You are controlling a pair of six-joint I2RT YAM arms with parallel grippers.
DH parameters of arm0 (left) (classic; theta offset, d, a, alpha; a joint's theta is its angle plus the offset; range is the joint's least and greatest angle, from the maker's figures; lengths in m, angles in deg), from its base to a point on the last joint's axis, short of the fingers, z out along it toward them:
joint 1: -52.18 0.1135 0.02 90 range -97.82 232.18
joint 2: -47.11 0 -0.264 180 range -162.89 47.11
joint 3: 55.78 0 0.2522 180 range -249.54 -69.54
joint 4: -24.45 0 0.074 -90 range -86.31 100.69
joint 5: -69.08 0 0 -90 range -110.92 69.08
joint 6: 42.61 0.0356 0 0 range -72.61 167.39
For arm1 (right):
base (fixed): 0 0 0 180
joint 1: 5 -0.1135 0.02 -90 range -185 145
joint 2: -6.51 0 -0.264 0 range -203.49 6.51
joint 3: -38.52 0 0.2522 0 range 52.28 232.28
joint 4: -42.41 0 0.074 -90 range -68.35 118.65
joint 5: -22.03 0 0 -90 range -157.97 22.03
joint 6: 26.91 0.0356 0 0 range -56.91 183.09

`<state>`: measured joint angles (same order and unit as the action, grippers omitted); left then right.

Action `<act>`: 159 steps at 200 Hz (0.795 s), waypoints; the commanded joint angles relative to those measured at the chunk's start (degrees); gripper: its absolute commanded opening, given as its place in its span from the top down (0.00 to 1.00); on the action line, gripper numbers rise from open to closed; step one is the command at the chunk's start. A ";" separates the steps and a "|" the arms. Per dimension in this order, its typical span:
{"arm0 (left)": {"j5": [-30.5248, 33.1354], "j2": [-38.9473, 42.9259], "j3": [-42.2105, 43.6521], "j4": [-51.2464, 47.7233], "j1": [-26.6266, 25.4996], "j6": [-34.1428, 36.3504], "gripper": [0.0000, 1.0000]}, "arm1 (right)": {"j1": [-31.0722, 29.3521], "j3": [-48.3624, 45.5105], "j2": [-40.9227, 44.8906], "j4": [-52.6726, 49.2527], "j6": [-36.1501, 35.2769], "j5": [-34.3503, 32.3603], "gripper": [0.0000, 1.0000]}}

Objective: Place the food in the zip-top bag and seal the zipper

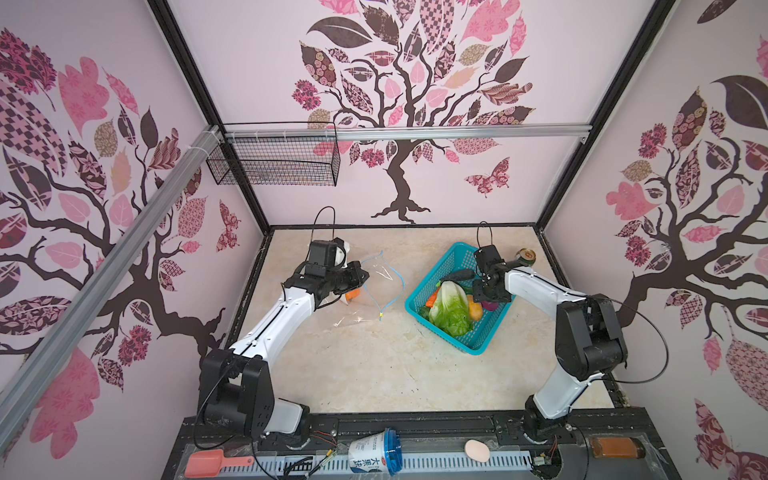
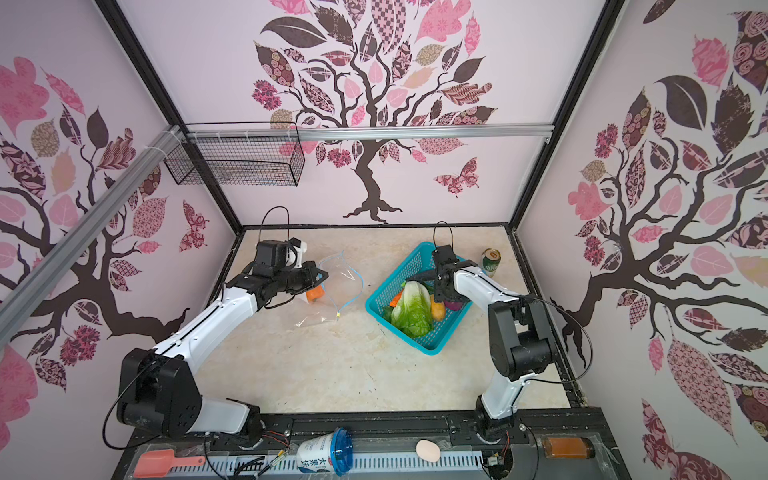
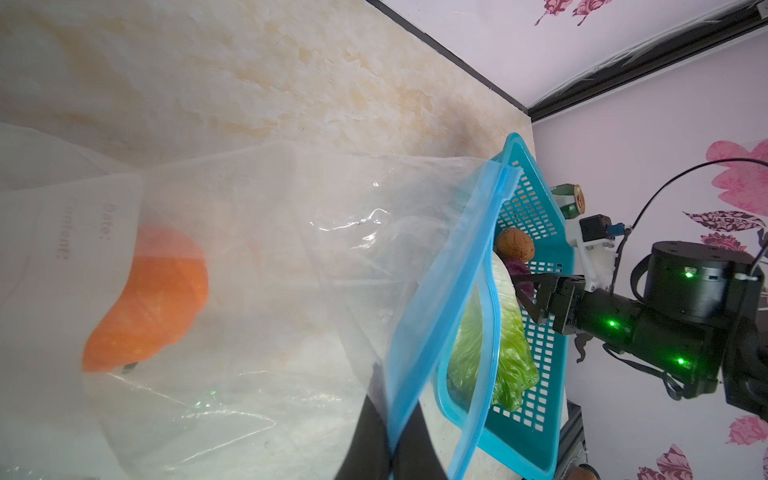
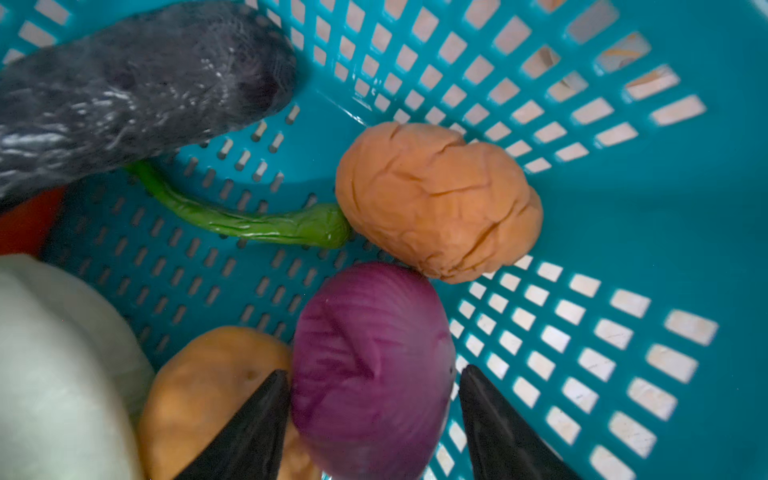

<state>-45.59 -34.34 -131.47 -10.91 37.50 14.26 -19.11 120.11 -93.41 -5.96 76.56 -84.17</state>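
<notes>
The clear zip-top bag (image 1: 376, 286) lies left of centre with its mouth held apart, and an orange pumpkin (image 3: 153, 299) sits inside. My left gripper (image 3: 392, 440) is shut on the blue zipper (image 3: 449, 282) strip at the mouth; the yellow slider (image 1: 380, 319) hangs at the near end. My right gripper (image 4: 374, 371) reaches down into the teal basket (image 1: 436, 328), open, its fingers either side of the purple onion (image 4: 370, 365). Around it lie a tan potato (image 4: 436, 199), a second potato (image 4: 208, 382), a green pepper (image 4: 249, 224), a dark long piece (image 4: 137, 83) and the cabbage (image 1: 451, 307).
A green can (image 2: 491, 262) stands behind the basket near the right wall. A black wire basket (image 1: 278, 160) hangs on the back wall. On the front rail lie a red scoop (image 1: 208, 463), a yogurt cup (image 1: 374, 453), a pale egg shape (image 1: 477, 450) and an amber bottle (image 1: 615, 448).
</notes>
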 commanded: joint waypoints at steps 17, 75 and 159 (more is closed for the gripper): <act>0.23 1.19 -1.10 0.52 -0.01 0.72 1.00 | -0.04 1.66 -4.80 -5.36 0.12 -3.27 0.32; 0.23 1.25 -1.14 0.59 0.05 0.74 1.00 | -0.09 3.15 -8.37 -8.08 0.09 -4.02 0.23; 0.24 1.64 -1.15 0.65 0.22 0.65 1.00 | -0.05 3.59 -7.45 -6.59 1.07 1.62 0.43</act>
<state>-45.59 -34.34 -131.47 -10.91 37.52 14.31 -19.02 123.69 -99.63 -9.40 76.56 -86.18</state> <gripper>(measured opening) 0.049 0.640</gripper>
